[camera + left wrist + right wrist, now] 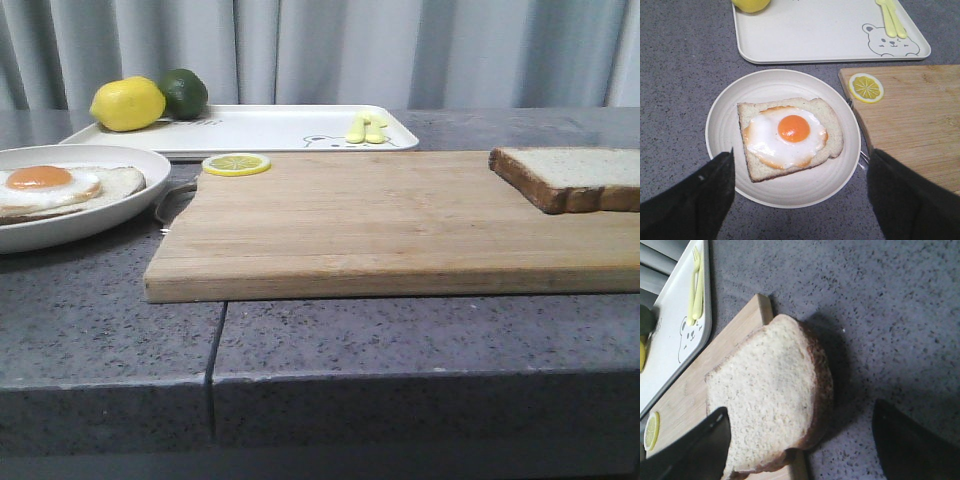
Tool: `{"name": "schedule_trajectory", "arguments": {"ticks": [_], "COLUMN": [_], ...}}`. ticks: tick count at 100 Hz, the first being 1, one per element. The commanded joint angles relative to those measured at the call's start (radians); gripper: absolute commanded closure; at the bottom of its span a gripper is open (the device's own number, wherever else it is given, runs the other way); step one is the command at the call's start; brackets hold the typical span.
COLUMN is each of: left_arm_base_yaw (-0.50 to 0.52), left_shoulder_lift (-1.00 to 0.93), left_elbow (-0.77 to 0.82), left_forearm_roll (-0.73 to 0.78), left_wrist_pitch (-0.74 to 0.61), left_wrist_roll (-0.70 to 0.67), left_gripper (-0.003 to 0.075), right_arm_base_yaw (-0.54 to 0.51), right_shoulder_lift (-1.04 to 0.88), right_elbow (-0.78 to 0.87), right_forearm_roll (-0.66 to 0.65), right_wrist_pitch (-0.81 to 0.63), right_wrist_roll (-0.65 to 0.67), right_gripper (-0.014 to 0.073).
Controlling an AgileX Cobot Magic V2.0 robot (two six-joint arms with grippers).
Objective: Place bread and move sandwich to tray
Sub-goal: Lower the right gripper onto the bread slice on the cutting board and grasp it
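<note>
Open board [380, 225] (lemon slice [236, 164] at corner)

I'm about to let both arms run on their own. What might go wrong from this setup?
1. The bread overhangs the cutting board's right end; a clumsy grab by the open right claw may push it off.
2. The egg lies uncovered on the bottom slice, so bread set off-centre may shift it.
3. The tray already holds a lemon, avocado and yellow cutlery, limiting room for the plate.
</note>
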Motion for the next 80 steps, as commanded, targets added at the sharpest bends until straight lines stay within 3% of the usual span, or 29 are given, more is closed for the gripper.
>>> {"name": "schedule_trajectory", "arguments": {"ticks": [1,80], "left_arm_base_yaw": [-0.005,-0.005], "left_shoulder_lift": [-0.001,-0.001], "left_elbow": [-0.035,-0.035], "left_forearm_roll": [-0.015,-0.015], "left_wrist_pitch": [-0.068,-0.068], "left_wrist_roll": [0.000,0.000], "left_gripper": [0.0207,0.0207], "right_arm_base_yaw": [-0.001,0.057], "right_shoulder_lift": [-0.012,0.086], "right_elbow": [-0.023,-0.029], "right_forearm_roll": [0.050,0.116], "right_wrist_pitch": [0.047,0.057], "right_wrist_roll": [-0.018,-0.063], "right_gripper": [0.0012,0.0012]}}
